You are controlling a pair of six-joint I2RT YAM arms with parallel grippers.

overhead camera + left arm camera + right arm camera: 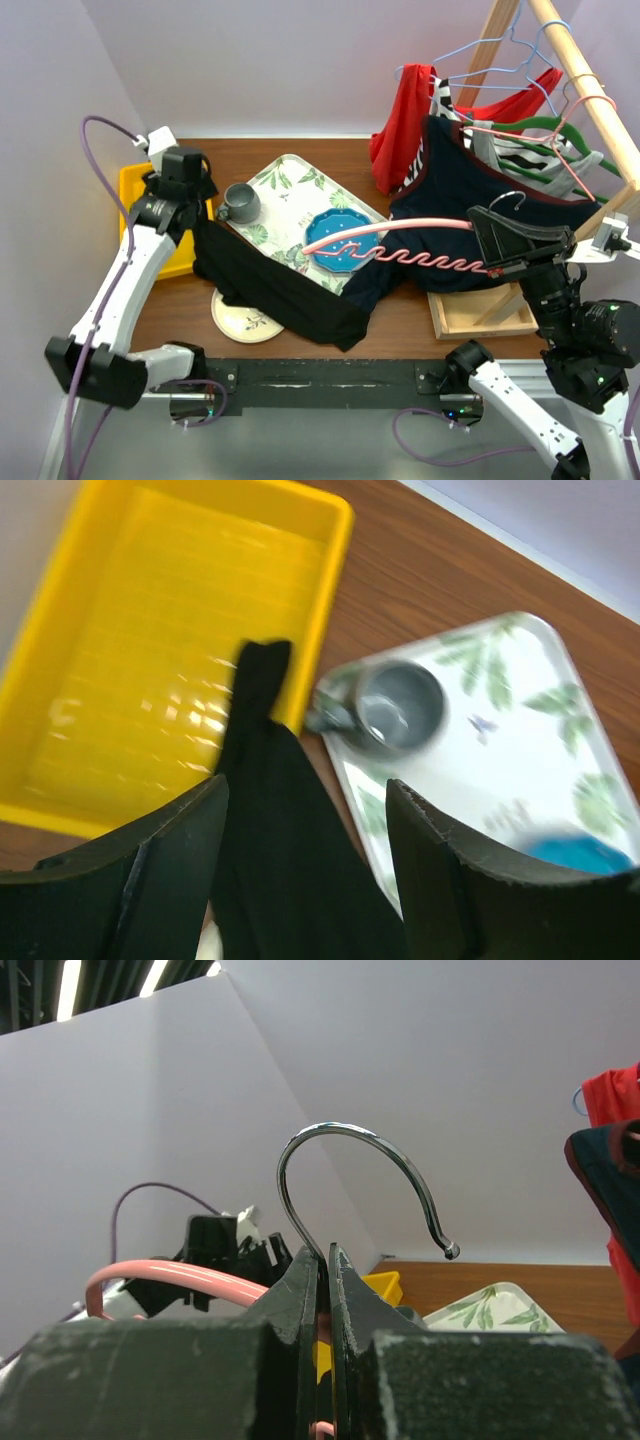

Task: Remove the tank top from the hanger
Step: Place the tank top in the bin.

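Note:
The black tank top (280, 290) lies loose on the table, across the tray corner and a round plate, off the hanger. My left gripper (195, 212) hovers over its upper end. In the left wrist view that gripper (305, 790) is open, its fingers wide apart, with the black cloth (280, 850) below them. My right gripper (487, 235) is shut on the pink hanger (400, 226) at the neck of its metal hook and holds it bare above the table. The right wrist view shows the jaws (325, 1260) clamped under the hook (345, 1126).
A yellow bin (135, 190) stands at the far left. A leaf-print tray (290, 180) holds a grey mug (240, 203) and a blue dish (340, 240). A wooden rack (590, 80) at the right carries a red garment (400, 120), a navy garment (470, 190) and several hangers.

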